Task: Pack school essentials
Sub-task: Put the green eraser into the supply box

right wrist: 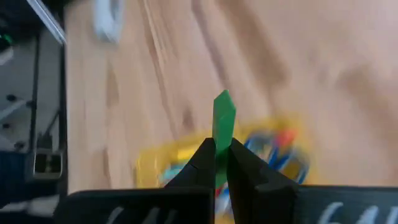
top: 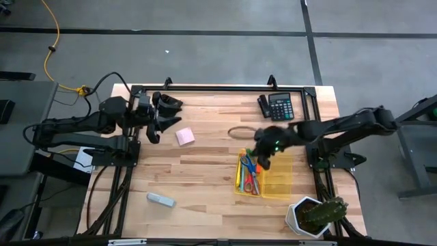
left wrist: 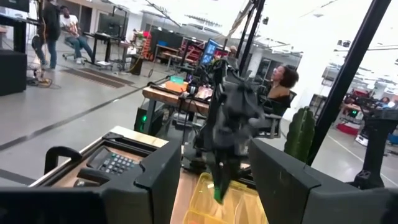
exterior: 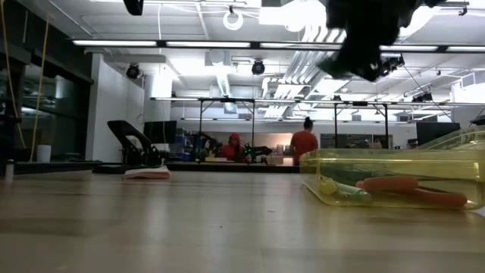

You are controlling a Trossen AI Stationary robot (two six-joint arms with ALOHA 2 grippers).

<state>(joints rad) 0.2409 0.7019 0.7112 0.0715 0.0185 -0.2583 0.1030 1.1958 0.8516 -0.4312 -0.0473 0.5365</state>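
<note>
Standing beside the table, one sees the right gripper (top: 263,156) hanging above the yellow tray (top: 276,182), its jaws pressed narrow on a small green eraser (right wrist: 222,119) that stands up between the fingertips. The tray lies near the right front part of the wooden table (top: 205,171), and inside it the scissors (top: 251,176) and a yellow marker (top: 240,175) are already lying together in the left half, while the other half looks free. To do this step well, I think the arm should bring the eraser over the free half, come lower until it is close above the tray floor, and only then let the fingers part, because such a light piece can bounce out or stick to one pad. The tray wall is low, so a slow descent is better. The pink sticky-note pad (top: 184,137) is not yet packed and lies near the left gripper (top: 158,117), which waits at the back left with its jaws apart and holding nothing. A grey object (top: 161,199) rests near the front edge, a calculator (top: 278,106) at the back, and the cactus (top: 315,214) stands just beside the tray corner, so the lowering arm should keep away from it.
</note>
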